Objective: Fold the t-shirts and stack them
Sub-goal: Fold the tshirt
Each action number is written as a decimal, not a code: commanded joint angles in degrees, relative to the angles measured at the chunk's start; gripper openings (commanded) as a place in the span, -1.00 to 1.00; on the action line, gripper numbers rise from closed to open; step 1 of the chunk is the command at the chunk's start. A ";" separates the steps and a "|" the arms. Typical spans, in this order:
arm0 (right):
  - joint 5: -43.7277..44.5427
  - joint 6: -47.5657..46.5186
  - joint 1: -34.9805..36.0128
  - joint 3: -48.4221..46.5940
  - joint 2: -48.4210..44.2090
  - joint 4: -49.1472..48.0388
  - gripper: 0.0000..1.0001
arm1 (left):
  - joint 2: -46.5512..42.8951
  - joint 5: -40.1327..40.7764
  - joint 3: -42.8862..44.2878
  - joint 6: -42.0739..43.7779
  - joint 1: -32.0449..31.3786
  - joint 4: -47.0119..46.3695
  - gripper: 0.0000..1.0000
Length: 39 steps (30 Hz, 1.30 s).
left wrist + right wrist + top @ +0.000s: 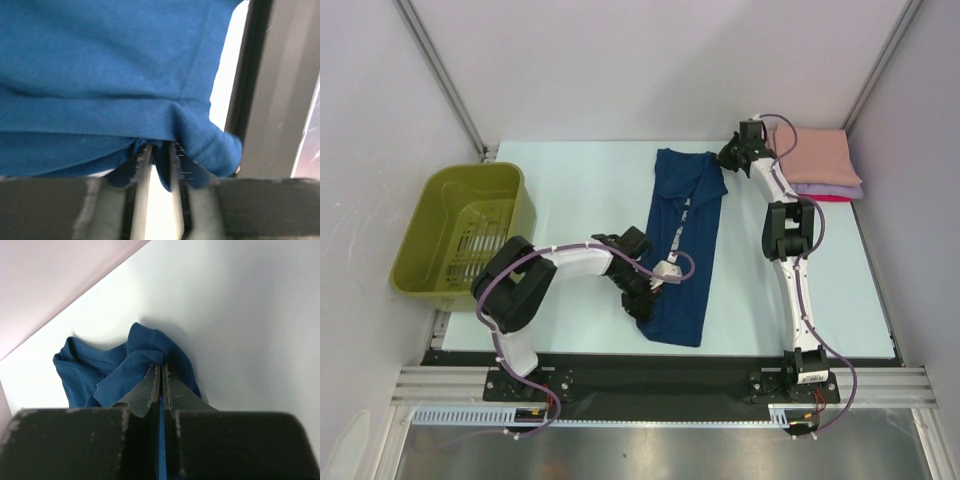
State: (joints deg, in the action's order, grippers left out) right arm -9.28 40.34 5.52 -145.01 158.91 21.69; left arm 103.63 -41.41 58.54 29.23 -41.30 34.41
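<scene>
We are mid-fold: the navy tee (682,235) lies as a long strip in the middle of the table (570,190). Our left gripper (644,291) pinches its near left corner, our right gripper (726,157) its far right corner. Next, we judge, one end goes evenly over the other.

**Occlusions and cut-offs**

Top view: red tee (835,199) is only a sliver under the lavender tee (832,189) and peach tee (815,152). Navy tee (682,240) is folded lengthwise, its print (676,232) mostly hidden in the fold. Left claw (642,298) tips are indistinct against the cloth. Left wrist view: navy cloth is cut off at top and left, and the fingers (142,162) are blurred.
</scene>
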 commanded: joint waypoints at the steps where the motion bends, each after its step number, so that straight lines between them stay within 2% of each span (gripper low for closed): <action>1: 2.16 0.80 0.11 -3.35 0.18 -6.05 -0.98 | 1.40 -6.21 0.61 -5.75 -2.12 -8.28 -0.45; 2: 2.42 0.36 -0.07 -3.44 -0.09 -6.31 -0.94 | 1.39 -6.23 0.43 -7.25 -2.55 -9.09 -0.41; 4: 2.60 -1.39 0.02 -3.18 -0.88 -6.05 -0.68 | 1.40 -3.96 0.78 -6.30 -3.96 -7.62 -0.27; 5: 2.34 -1.84 -0.07 -2.83 -2.10 -5.70 -0.54 | 1.13 -3.60 0.52 -4.90 -3.96 -7.09 -0.22; 6: 2.25 -2.45 -0.16 -2.39 -2.72 -5.52 -0.30 | 0.61 -2.37 0.43 -4.37 -3.79 -6.38 -0.19; 10: 1.89 -5.26 -0.16 -0.45 -7.38 -4.38 0.00 | -2.29 1.23 0.08 -1.99 -2.03 -0.69 0.00; 11: 2.33 -6.57 -0.16 -0.01 -9.39 -3.94 0.14 | -3.86 3.42 -0.01 -1.03 -1.77 0.38 0.03; 15: 4.61 -9.92 -0.68 0.17 -14.49 -1.40 0.41 | -10.27 9.04 -4.38 1.52 -1.24 3.29 0.13; 16: 5.14 -10.71 -0.86 0.08 -15.81 0.26 0.44 | -11.60 9.76 -5.27 1.79 -1.24 3.55 0.31; 17: 5.67 -11.41 -0.95 0.17 -17.04 1.32 0.49 | -14.05 10.55 -6.85 2.75 -1.24 3.90 0.34; 21: 8.30 -14.84 -0.86 4.11 -25.38 9.84 0.50 | -18.36 14.23 -9.15 5.21 -1.24 5.84 0.52; 24: 11.10 -15.64 0.10 18.14 -37.32 16.97 0.49 | -22.66 16.27 -9.50 6.97 -1.24 7.77 0.51; 25: 11.21 -15.47 1.24 30.10 -45.10 18.11 0.48 | -24.17 17.32 -9.50 8.72 -1.24 9.51 0.51; 27: 10.43 -14.94 2.73 42.64 -52.61 17.68 0.48 | -28.03 18.20 -9.76 11.79 -1.24 12.50 0.50; 28: 10.59 -13.81 3.70 53.06 -60.13 17.68 0.47 | -32.05 19.77 -10.03 15.99 -1.24 13.56 0.48; 31: 9.81 -9.69 8.44 67.71 -69.76 17.94 0.47 | -39.26 21.80 -11.78 26.09 -1.50 14.98 0.47; 32: 9.81 -8.18 10.02 76.63 -75.53 18.21 0.46 | -40.60 21.90 -12.48 28.31 -1.77 14.72 0.47; 35: 6.12 -1.52 17.05 88.46 -85.82 16.72 0.41 | -44.29 20.06 -14.86 35.44 -4.30 12.88 0.49; 36: 4.55 0.51 21.33 94.67 -87.53 16.19 0.40 | -44.92 19.96 -16.52 36.41 -5.45 10.44 0.48; 38: 3.83 5.68 25.40 99.20 -90.61 15.14 0.37 | -45.97 20.57 -19.50 37.91 -8.60 7.79 0.48; 39: 4.26 7.37 29.68 103.22 -92.71 14.79 0.35 | -46.07 20.93 -20.48 38.09 -9.58 5.08 0.48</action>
State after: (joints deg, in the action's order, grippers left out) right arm -3.53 38.79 29.54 -46.85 71.26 37.98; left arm 58.06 -20.64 41.32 59.90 -47.94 44.10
